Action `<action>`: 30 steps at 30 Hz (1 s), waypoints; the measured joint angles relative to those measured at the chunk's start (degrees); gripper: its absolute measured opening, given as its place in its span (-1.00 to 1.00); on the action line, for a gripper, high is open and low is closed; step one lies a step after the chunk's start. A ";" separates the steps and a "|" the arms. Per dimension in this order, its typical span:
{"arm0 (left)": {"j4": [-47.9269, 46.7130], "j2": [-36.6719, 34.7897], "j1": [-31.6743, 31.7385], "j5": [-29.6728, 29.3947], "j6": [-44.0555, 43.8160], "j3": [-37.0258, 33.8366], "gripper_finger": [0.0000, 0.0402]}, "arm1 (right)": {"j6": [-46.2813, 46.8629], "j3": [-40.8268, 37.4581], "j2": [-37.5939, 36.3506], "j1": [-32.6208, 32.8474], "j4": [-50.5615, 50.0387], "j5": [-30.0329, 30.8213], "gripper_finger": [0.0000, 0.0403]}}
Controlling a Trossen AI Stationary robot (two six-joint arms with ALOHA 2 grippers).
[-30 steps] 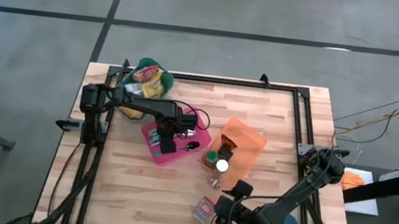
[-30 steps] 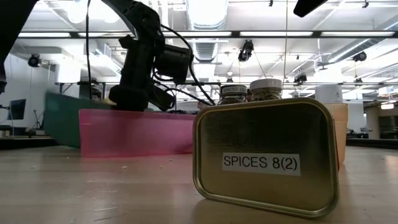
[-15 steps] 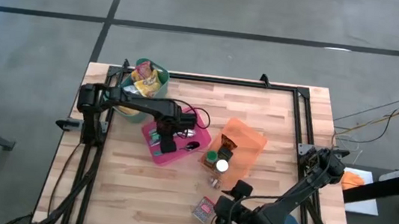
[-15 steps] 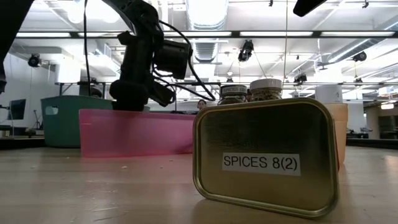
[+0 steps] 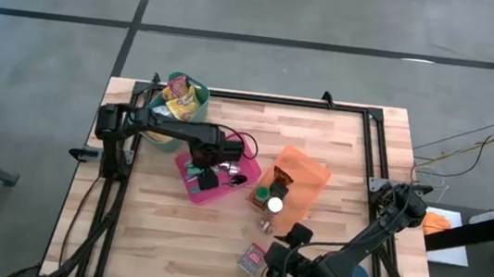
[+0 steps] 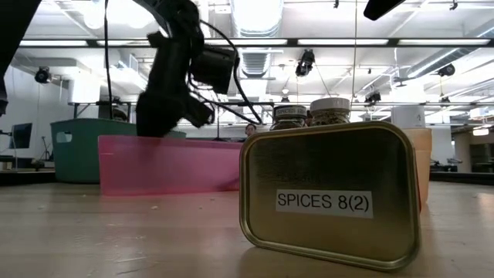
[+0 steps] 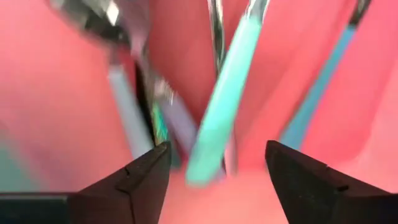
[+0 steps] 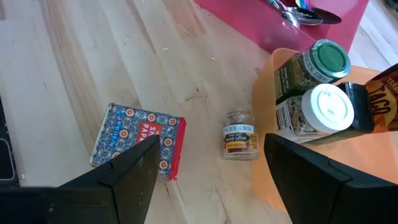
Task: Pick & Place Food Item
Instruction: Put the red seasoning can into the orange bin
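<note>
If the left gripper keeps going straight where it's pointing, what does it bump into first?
Probably the cutlery: the open left gripper points down into the pink plastic tray, and the light-green-handled utensil lies between its fingers. Depth is blurry, so that's my best guess.

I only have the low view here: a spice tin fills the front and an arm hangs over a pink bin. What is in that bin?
Observer: The left wrist view shows cutlery in the pink bin: utensils with teal and blue handles. The left gripper is open right above them, holding nothing.
Operator: Which arm is it?
Observer: The left arm, going by the high view. The right gripper waits open near the table's front edge.
Operator: What's behind the tin?
Observer: An orange bin with two spice jars; a small jar lies on the table beside it.
</note>
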 joint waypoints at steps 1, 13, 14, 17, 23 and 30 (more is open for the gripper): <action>-2.75 -0.18 0.00 0.29 -0.67 1.09 0.33 | 0.63 0.00 0.00 0.00 0.00 0.02 0.42; -7.86 -16.47 -5.42 0.19 -4.18 3.80 0.36 | -14.07 -0.09 0.00 -0.13 0.69 -3.18 0.42; -7.18 -18.40 -6.30 0.25 -5.24 3.01 0.36 | -16.92 -0.27 0.00 -0.13 1.12 -3.33 0.42; -6.01 -23.64 -9.16 0.44 -7.83 0.82 0.36 | -26.82 -0.44 0.02 -0.46 2.35 -4.00 0.42; -3.04 -31.21 -13.46 0.43 -15.04 -3.47 0.36 | -50.33 -1.49 0.04 -3.22 11.45 -10.39 0.42; -3.56 -34.33 -14.43 0.87 -15.93 -5.85 0.36 | -67.33 -3.56 0.04 -7.11 20.41 -21.84 0.42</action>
